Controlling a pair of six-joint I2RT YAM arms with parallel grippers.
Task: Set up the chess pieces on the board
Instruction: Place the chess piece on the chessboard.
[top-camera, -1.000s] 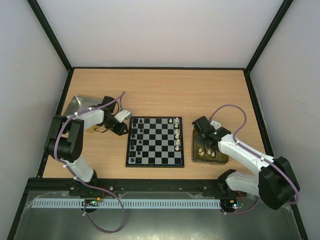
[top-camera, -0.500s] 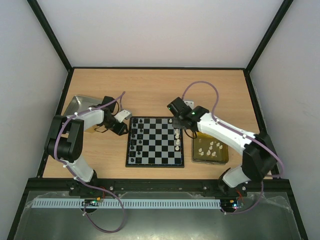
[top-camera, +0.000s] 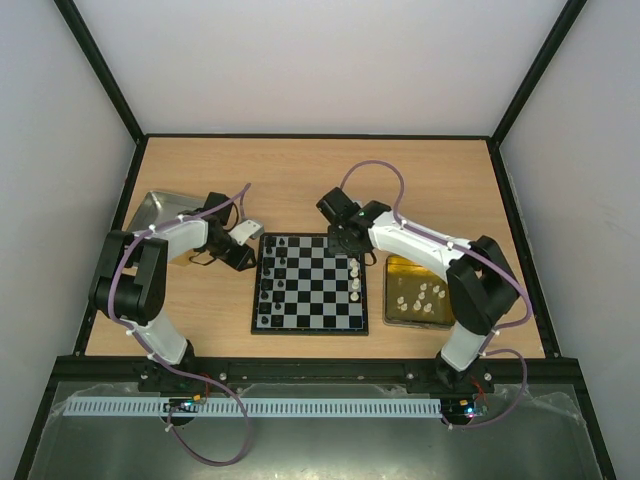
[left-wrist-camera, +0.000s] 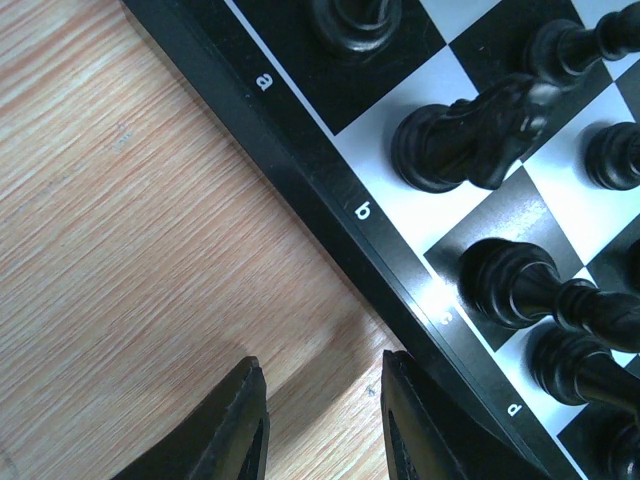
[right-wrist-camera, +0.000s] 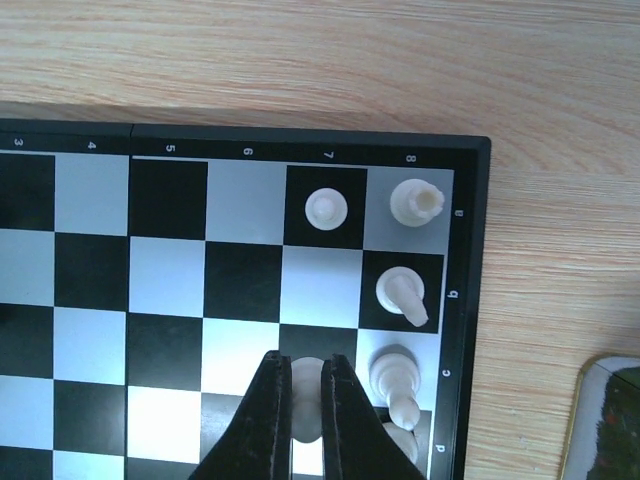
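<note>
Pinching a white piece (right-wrist-camera: 307, 410) upright for seating, right tool (right-wrist-camera: 305, 372) overhangs the board (right-wrist-camera: 100, 270), set whites (right-wrist-camera: 400, 290) just right; left tool (left-wrist-camera: 325, 420) parted, empty.

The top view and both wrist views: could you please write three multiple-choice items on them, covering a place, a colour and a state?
1. Where does the gold tray lie? A) right of the board B) left of it C) on it
2. What colour is the piece in the right gripper? A) black B) white C) red
3. How is the left gripper? A) shut on a pawn B) open above the table C) shut, empty
Answers: 1 A, the top view shows it beside the board's right edge; 2 B, a white piece sits between the fingers; 3 B, its fingers stand apart over bare wood.
</note>
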